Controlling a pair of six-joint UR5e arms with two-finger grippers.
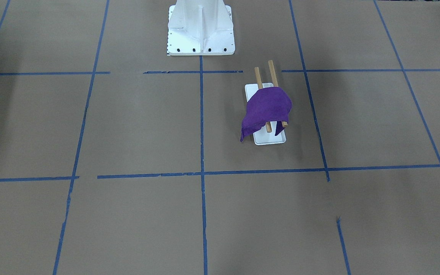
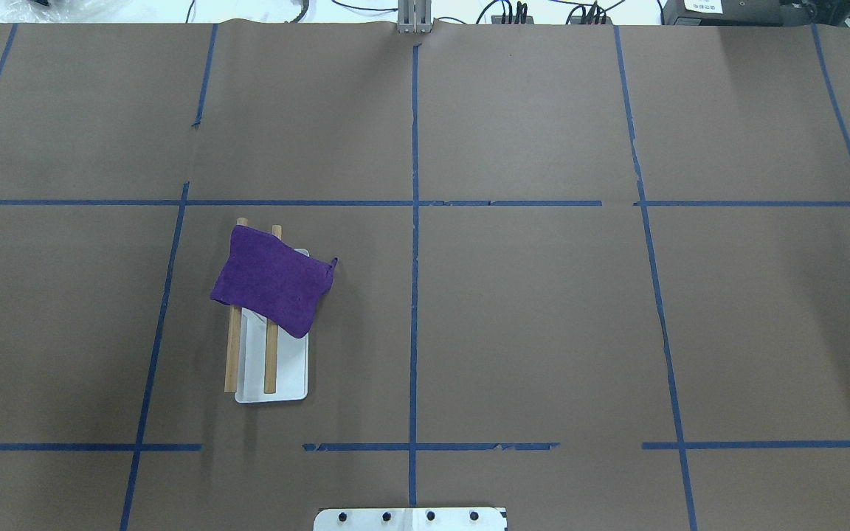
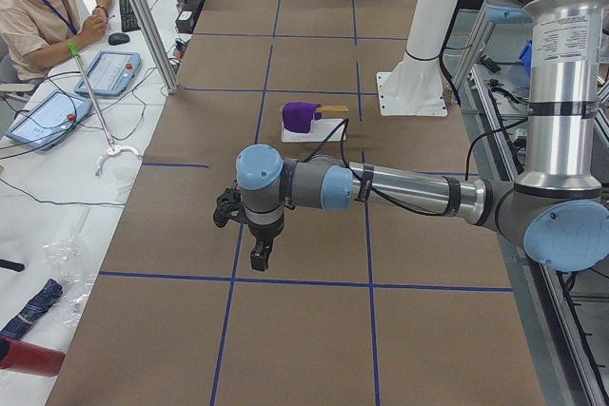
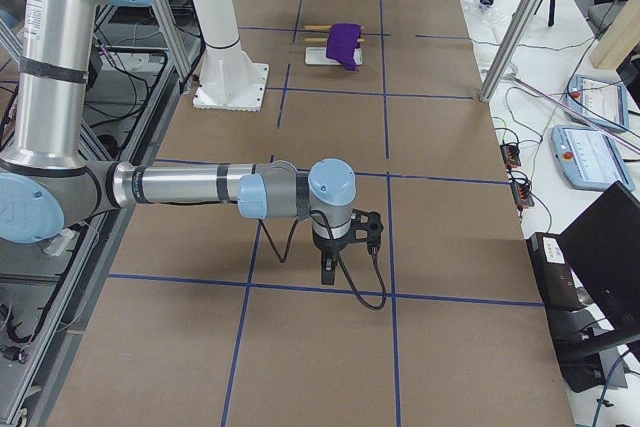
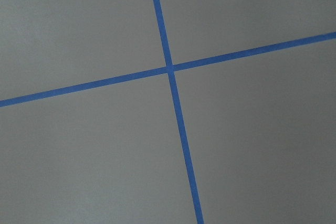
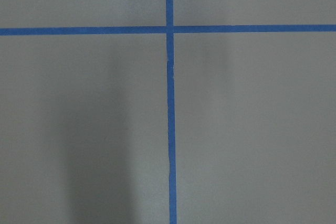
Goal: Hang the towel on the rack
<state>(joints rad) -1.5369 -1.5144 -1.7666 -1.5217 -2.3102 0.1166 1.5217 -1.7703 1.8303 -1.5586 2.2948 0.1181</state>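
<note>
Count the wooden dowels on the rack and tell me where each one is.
2. The left dowel and the right dowel run parallel above the rack's white base. The towel drapes over both near their far ends; none seems hidden.

The overhead camera is looking forward and down from behind the robot, with the pedestal at its six o'clock. The front-facing one is looking back at it, with the pedestal at twelve. Both are sharing the rack and towel. The side cameras are looking along the table from opposite ends. The wrist cameras are looking down closely on tape crossings.
</note>
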